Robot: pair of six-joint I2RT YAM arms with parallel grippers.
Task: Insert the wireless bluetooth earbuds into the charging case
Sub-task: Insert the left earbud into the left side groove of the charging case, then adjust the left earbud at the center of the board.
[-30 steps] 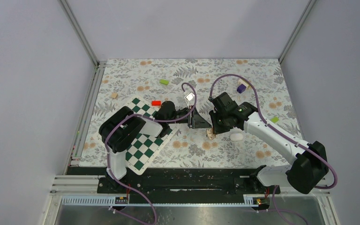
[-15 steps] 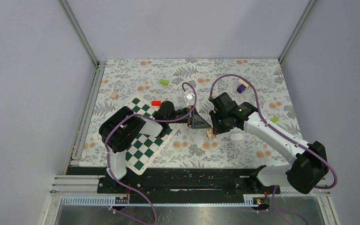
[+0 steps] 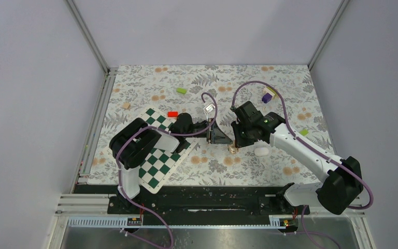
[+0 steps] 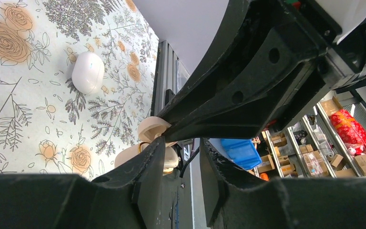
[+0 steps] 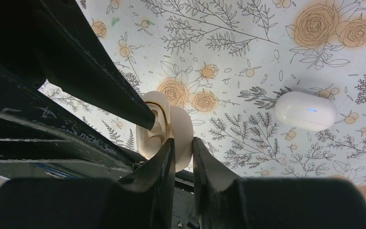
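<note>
Currently my right hand (image 5: pixel 182 143) is pinched shut on the charging case (image 5: pixel 177 119). My left hand (image 4: pixel 183 141) is slightly parted; any hold, I cannot tell.

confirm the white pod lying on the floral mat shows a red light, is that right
Not quite: the white pod does lie on the floral mat, but its light is blue, not red. The right wrist view shows it.

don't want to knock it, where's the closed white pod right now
In the top view the white pod lies on the floral mat mid-table, just right of the right gripper, which pinches the open cream case.
</note>
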